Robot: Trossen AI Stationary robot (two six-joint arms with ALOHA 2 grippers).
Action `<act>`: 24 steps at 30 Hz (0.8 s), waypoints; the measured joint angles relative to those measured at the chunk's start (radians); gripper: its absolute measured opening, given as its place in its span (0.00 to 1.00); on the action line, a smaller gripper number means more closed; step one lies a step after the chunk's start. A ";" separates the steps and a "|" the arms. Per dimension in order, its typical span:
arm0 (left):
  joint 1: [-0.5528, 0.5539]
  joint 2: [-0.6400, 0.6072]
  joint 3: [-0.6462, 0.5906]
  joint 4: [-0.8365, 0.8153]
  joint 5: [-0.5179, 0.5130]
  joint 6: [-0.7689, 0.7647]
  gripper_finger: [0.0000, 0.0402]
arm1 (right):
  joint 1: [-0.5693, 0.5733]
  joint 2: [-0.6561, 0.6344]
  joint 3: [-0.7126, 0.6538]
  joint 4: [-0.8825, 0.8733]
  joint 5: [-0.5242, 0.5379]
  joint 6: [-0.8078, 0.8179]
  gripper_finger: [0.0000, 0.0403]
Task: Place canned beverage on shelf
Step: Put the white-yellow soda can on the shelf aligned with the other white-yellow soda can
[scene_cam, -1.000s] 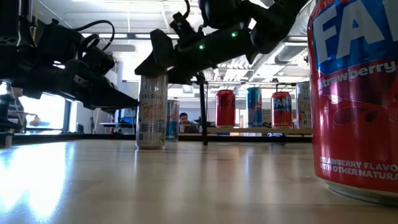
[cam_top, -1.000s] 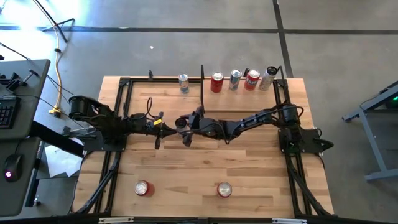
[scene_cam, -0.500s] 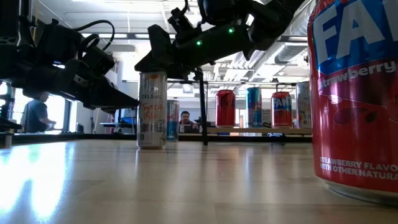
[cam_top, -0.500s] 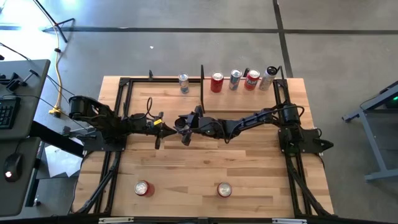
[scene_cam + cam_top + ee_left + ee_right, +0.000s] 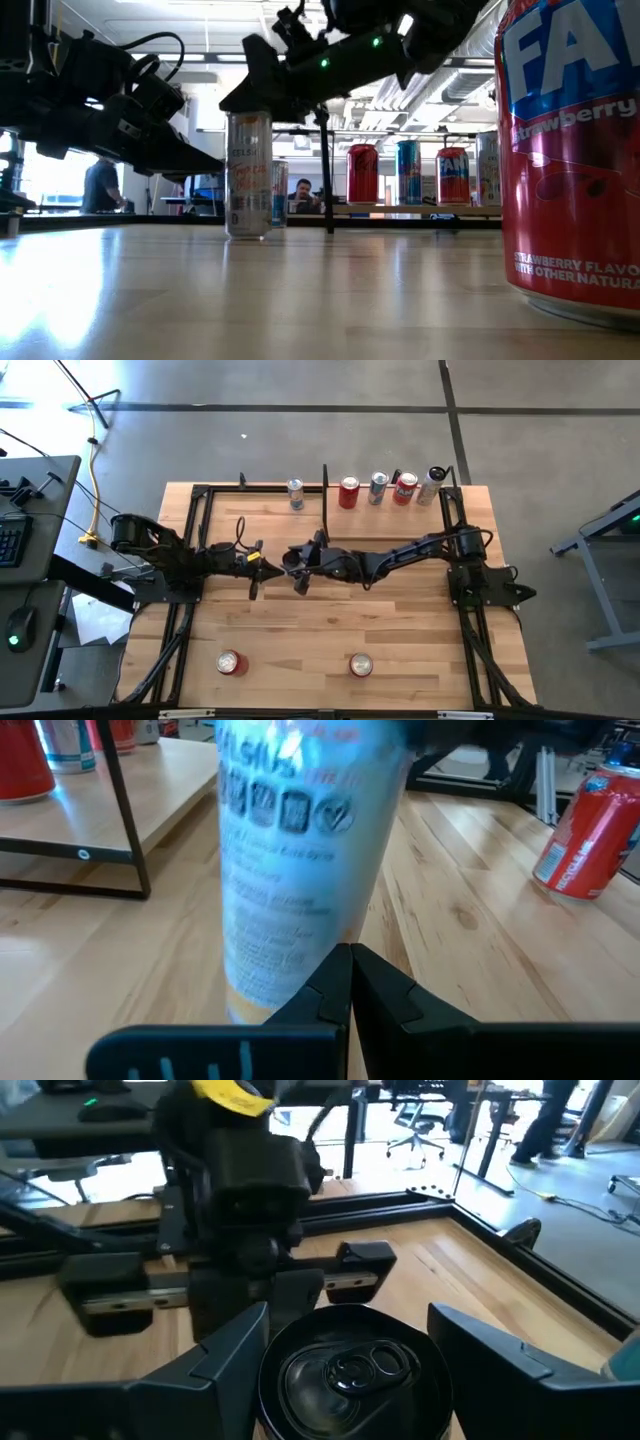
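- The right tool [image 5: 298,567] has been narrowed from wide open and is now clamped on the tall can [image 5: 248,175], which got nudged sideways on the worktop [image 5: 300,630]. The grasp looks made, so lifting is probably next.
- The left tool [image 5: 255,570] is shut and empty, just beside the can.
- The shelf [image 5: 385,522] lies beyond the right tool, and an office is seen behind.

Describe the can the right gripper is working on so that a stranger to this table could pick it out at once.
Start at the wooden table and go to its middle, where the two dark arms meet. The right gripper is clamped around the top of a tall slim white can there. Unlike the short red cans near the front edge and the row on the shelf, it is pale, slender and gripped.
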 joint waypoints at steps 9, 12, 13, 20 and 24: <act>-0.025 0.000 -0.001 -0.001 0.003 0.010 0.00 | 0.060 -0.159 -0.003 -0.165 0.003 -0.060 0.58; -0.025 0.000 -0.001 -0.001 0.002 0.010 0.00 | 0.101 -0.229 -0.004 -0.243 0.034 -0.081 0.58; -0.025 0.000 -0.001 -0.001 0.003 0.010 0.00 | 0.116 -0.256 -0.004 -0.276 0.057 -0.090 0.58; -0.025 0.000 -0.001 -0.002 0.002 0.012 0.00 | 0.195 -0.465 -0.129 -0.391 0.258 -0.065 0.58; -0.025 0.000 -0.001 -0.001 0.002 0.019 0.00 | 0.196 -0.626 -0.315 -0.412 0.295 -0.013 0.58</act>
